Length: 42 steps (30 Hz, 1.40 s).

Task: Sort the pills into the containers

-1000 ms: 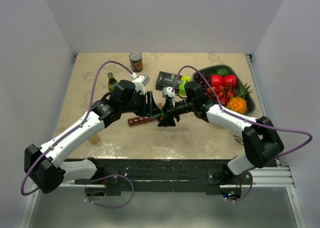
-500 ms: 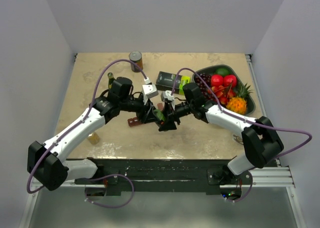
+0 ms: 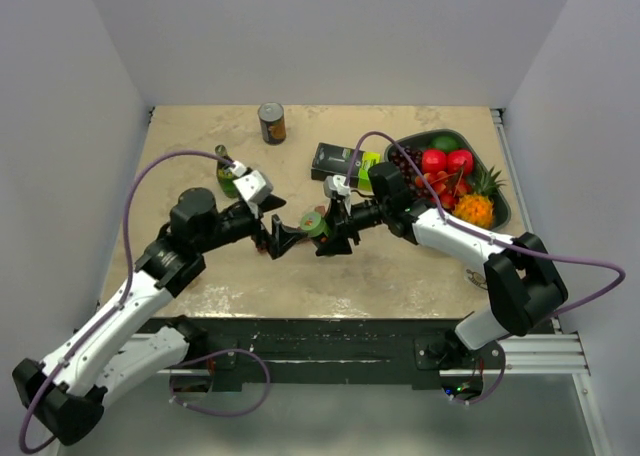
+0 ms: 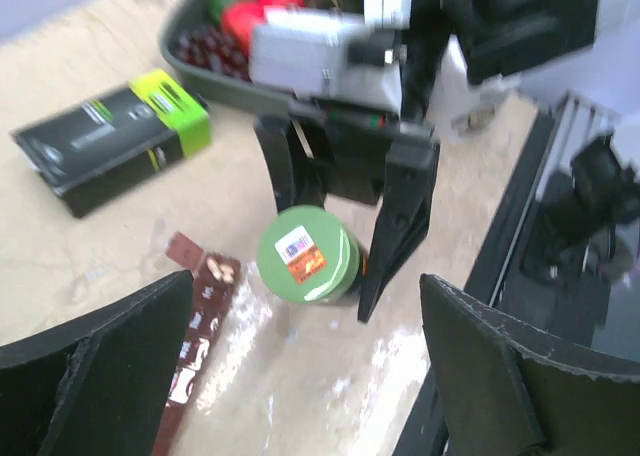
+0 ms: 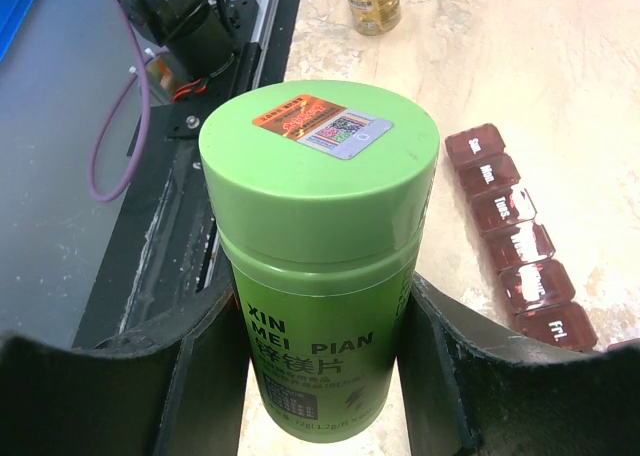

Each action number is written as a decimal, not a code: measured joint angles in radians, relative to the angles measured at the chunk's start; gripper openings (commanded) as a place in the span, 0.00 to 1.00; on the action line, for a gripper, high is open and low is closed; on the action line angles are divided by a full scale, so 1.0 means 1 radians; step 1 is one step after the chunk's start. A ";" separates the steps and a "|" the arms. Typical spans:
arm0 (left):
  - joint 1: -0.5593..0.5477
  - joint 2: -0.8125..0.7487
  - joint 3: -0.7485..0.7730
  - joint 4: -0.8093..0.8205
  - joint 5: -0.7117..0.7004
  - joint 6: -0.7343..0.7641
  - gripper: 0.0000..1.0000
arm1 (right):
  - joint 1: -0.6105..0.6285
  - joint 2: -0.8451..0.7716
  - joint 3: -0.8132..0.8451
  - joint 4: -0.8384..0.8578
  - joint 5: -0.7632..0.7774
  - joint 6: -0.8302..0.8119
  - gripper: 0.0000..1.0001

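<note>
A green pill bottle (image 3: 316, 222) with its lid on is held in the air above mid-table, and my right gripper (image 3: 327, 230) is shut on its body. The right wrist view shows both pads pressed against the bottle (image 5: 318, 206), gripper (image 5: 320, 356). The maroon strip of containers (image 5: 515, 236) lies flat just beyond it, lids labelled by day. My left gripper (image 3: 277, 238) hangs open to the left of the bottle, clear of it, and covers most of the strip from above. Its wrist view shows the bottle (image 4: 308, 254), the strip (image 4: 200, 316) and wide empty jaws (image 4: 300, 371). No loose pills show plainly.
A black-and-lime box (image 3: 345, 162) lies behind the bottle, with a dark tray of fruit (image 3: 497, 209) at the back right. A can (image 3: 271, 122) and a small green bottle (image 3: 227, 171) stand at the back left. A small amber bottle (image 5: 372, 1) sits near the front edge.
My left gripper has opened wide and drawn back to the left, away from the green bottle. The right gripper and bottle have stayed in place.
</note>
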 measured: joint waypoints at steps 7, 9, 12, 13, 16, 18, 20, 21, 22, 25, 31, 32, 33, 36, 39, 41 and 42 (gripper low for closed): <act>0.002 -0.139 -0.019 0.053 -0.145 -0.165 0.99 | 0.000 0.000 0.000 0.000 0.003 0.002 0.00; 0.002 -0.111 -0.002 0.032 -0.152 -0.213 0.99 | 0.000 0.000 0.000 0.000 0.003 0.002 0.00; 0.003 -0.036 0.031 -0.003 -0.146 -0.285 0.99 | 0.000 0.000 0.001 0.000 0.003 0.001 0.00; 0.003 -0.011 0.034 -0.014 -0.143 -0.308 0.99 | 0.000 0.000 0.001 0.000 0.004 0.001 0.00; 0.006 0.035 0.035 -0.051 -0.128 -0.351 0.99 | 0.000 0.000 0.002 -0.001 0.005 0.000 0.00; 0.006 0.048 0.035 -0.069 -0.114 -0.365 0.99 | 0.000 0.000 0.002 -0.001 0.006 0.000 0.00; 0.006 0.053 0.035 -0.074 -0.098 -0.376 0.99 | 0.000 0.000 0.002 -0.001 0.007 -0.001 0.00; 0.006 0.055 0.035 -0.074 -0.090 -0.377 0.99 | 0.000 0.000 0.002 -0.001 0.007 -0.001 0.00; 0.006 0.060 0.035 -0.074 -0.078 -0.377 0.99 | 0.000 0.000 0.002 -0.001 0.007 -0.002 0.00; 0.006 0.080 0.035 -0.075 -0.050 -0.377 0.99 | 0.000 0.000 0.003 -0.001 0.007 -0.002 0.00; 0.006 0.106 0.035 -0.074 -0.011 -0.377 0.99 | 0.000 0.000 0.003 -0.001 0.007 -0.002 0.00; 0.006 0.108 0.035 -0.073 -0.006 -0.377 0.99 | 0.000 0.000 0.004 -0.001 0.007 -0.002 0.00; 0.006 0.112 0.035 -0.071 -0.002 -0.377 0.99 | 0.000 0.000 0.005 -0.001 0.007 -0.002 0.00; 0.006 0.127 0.036 -0.068 0.006 -0.377 0.99 | 0.000 0.000 0.005 -0.001 0.007 -0.002 0.00; 0.006 0.145 0.043 -0.069 0.004 -0.377 0.97 | 0.000 0.000 0.005 -0.001 0.007 -0.002 0.00; 0.006 0.156 0.051 -0.070 0.002 -0.377 0.94 | 0.000 0.000 0.006 -0.001 0.007 -0.002 0.00; 0.006 0.163 0.058 -0.071 -0.001 -0.377 0.91 | 0.000 0.000 0.006 -0.001 0.007 -0.002 0.00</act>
